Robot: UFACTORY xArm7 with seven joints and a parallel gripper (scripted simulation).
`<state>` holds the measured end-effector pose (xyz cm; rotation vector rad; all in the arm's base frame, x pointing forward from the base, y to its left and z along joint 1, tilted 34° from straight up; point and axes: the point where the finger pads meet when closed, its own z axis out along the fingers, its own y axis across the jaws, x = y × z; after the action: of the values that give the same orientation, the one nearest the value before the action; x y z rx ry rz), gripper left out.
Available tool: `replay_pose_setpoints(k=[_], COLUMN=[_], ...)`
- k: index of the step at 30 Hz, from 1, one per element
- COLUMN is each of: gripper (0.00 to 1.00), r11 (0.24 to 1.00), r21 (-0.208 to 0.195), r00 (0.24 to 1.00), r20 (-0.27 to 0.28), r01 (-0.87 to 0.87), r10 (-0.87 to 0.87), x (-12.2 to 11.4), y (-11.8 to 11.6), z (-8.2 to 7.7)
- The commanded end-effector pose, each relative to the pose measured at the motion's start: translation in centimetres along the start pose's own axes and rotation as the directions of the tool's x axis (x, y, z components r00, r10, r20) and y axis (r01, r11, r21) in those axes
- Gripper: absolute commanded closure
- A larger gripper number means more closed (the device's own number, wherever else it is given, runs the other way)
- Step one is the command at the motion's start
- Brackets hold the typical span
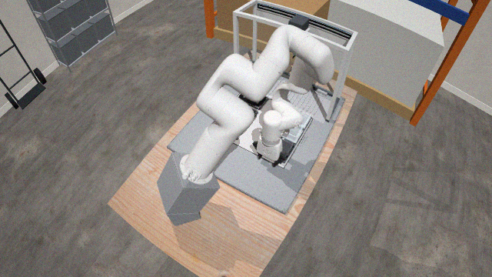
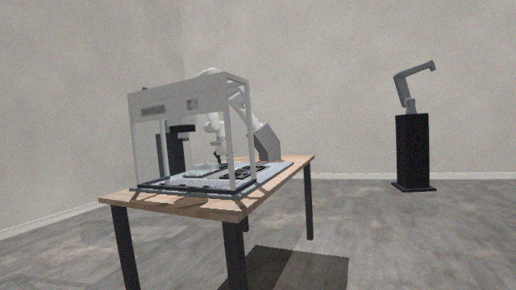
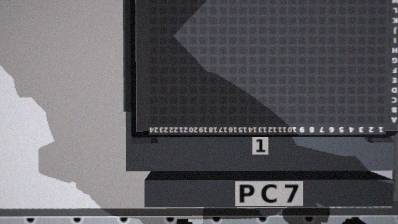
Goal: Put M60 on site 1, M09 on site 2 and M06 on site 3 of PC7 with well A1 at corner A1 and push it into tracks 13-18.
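Note:
In the wrist view the dark carrier PC7 (image 3: 268, 193) lies below me, its labelled handle end toward the bottom edge. A dark 384-well plate, M60 (image 3: 265, 65), sits on the site marked 1 (image 3: 259, 146). Its column numbers run along the near edge, and column 1 and row A meet at the lower right corner. My gripper (image 1: 270, 158) hangs over the carrier's handle end, open and holding nothing. It also shows in the exterior view (image 2: 218, 155). My arm hides most of the carrier in the overhead view. A pale plate (image 1: 300, 130) shows just beyond my wrist.
The white instrument frame (image 1: 296, 46) stands at the far end of the grey deck, with the rails (image 2: 201, 183) under it. Dark nests (image 2: 243, 172) lie beside the apron. A second arm on a black pedestal (image 2: 412, 149) stands far off.

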<state>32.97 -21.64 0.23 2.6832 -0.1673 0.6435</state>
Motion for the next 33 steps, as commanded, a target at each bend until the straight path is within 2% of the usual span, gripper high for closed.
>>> replay_pose_setpoints(k=[1,15,33], gripper=[0.18,0.18,0.18], r11=[1.0,1.0,1.0], r21=[0.001,0.001,0.001], r00=[1.0,1.0,1.0], r20=[-0.001,-0.001,-0.001], r01=[0.0,0.0,0.0], r10=[0.0,0.0,0.0], x=[0.04,0.04,0.54], y=[0.0,0.0,0.01], z=[0.35,1.14,1.15])
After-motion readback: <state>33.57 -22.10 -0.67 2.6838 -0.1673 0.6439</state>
